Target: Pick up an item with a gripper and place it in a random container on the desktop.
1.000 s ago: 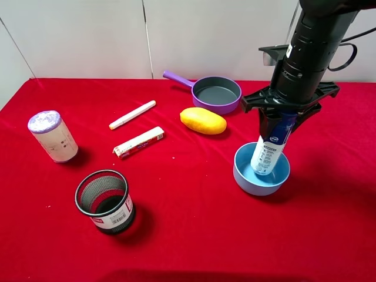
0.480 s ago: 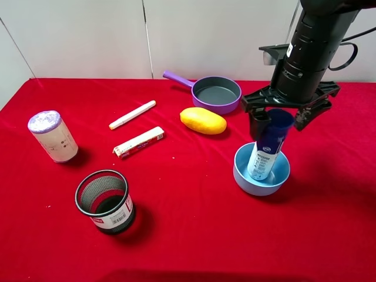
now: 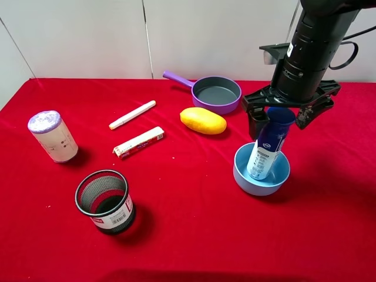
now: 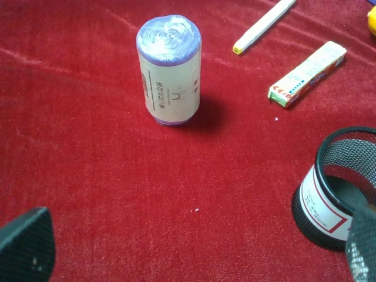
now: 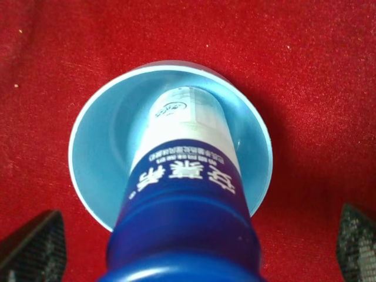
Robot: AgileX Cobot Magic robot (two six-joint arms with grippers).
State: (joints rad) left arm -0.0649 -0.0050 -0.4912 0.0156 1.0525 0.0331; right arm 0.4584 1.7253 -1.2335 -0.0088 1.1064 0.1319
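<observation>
Bottle (image 3: 265,150) in exterior high view: tilted inside light blue bowl (image 3: 258,187), base down in bowl, dark blue cap up between fingers of right gripper (image 3: 283,119). Jaws spread wide, holding nothing; contact with cap cannot be told. Bowl sits on red desktop (image 3: 194,229), near yellow fruit (image 3: 202,120).
Left wrist view: left gripper (image 4: 191,249) spread wide, empty, above cloth near purple-topped cylinder (image 4: 169,70) and mesh cup (image 4: 341,194).
Right wrist view: fingertips (image 5: 32,247) well apart from cap on both sides; bottle rises from bowl middle.
</observation>
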